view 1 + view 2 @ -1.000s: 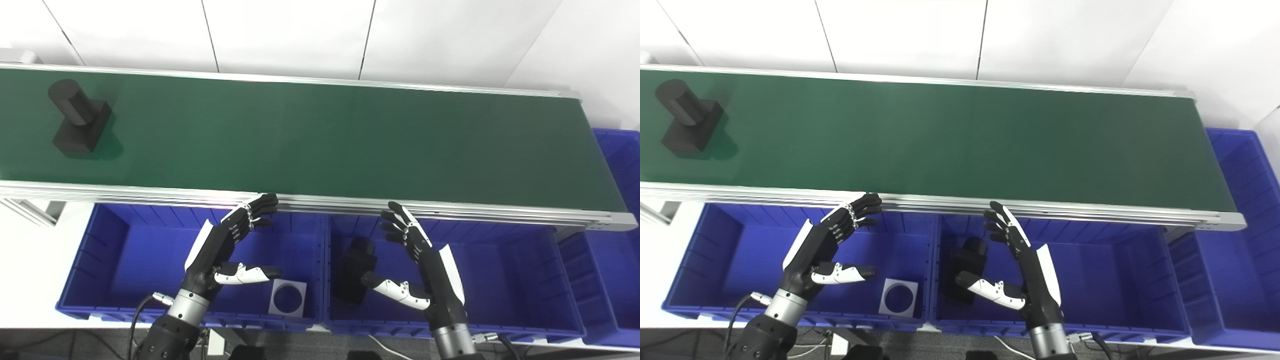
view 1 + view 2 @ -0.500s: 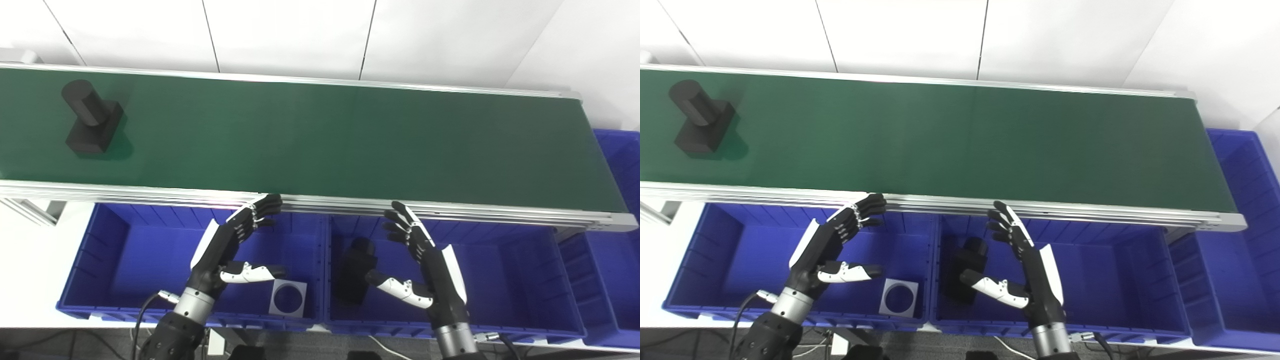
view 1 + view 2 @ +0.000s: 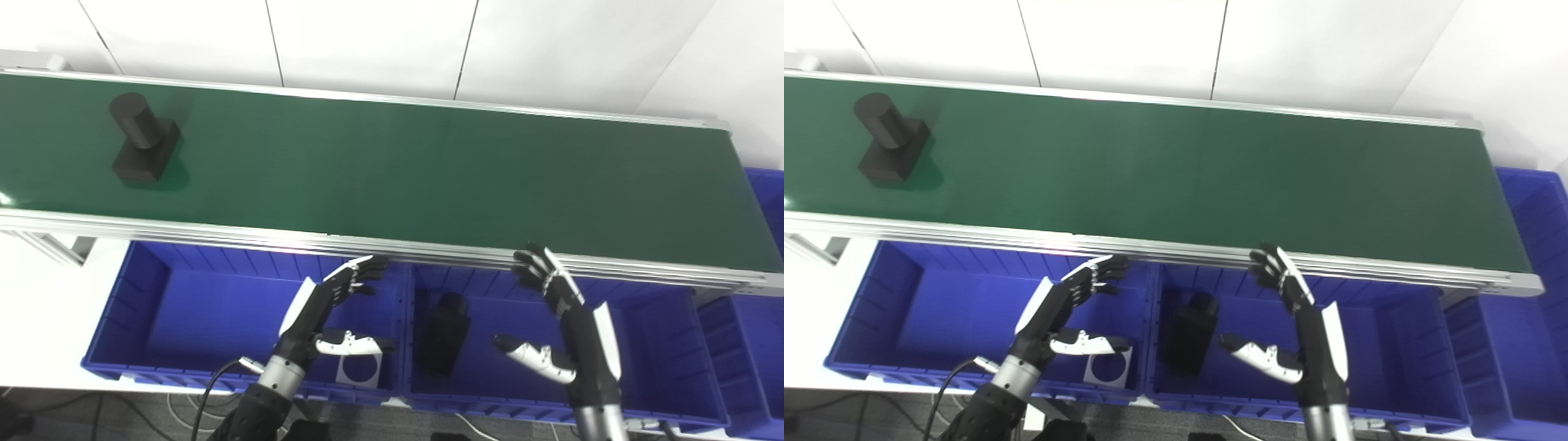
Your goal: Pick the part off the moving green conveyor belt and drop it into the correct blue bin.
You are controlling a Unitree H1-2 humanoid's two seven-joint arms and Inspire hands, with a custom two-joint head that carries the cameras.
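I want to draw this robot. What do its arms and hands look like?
Both the left hand and the right hand are black, with white plates on the back and white thumb covers. Each sits on a shiny silver wrist ring above a black forearm. A black cable loops beside the left wrist.

Belt [image 3: 392, 165]: matt green, smooth. Frame [image 3: 367, 245]: brushed silvery metal. Part [image 3: 142, 139]: matt black. Bins [image 3: 184, 306]: glossy blue plastic, ribbed walls. Hands [image 3: 321, 312]: black and white glossy shells.
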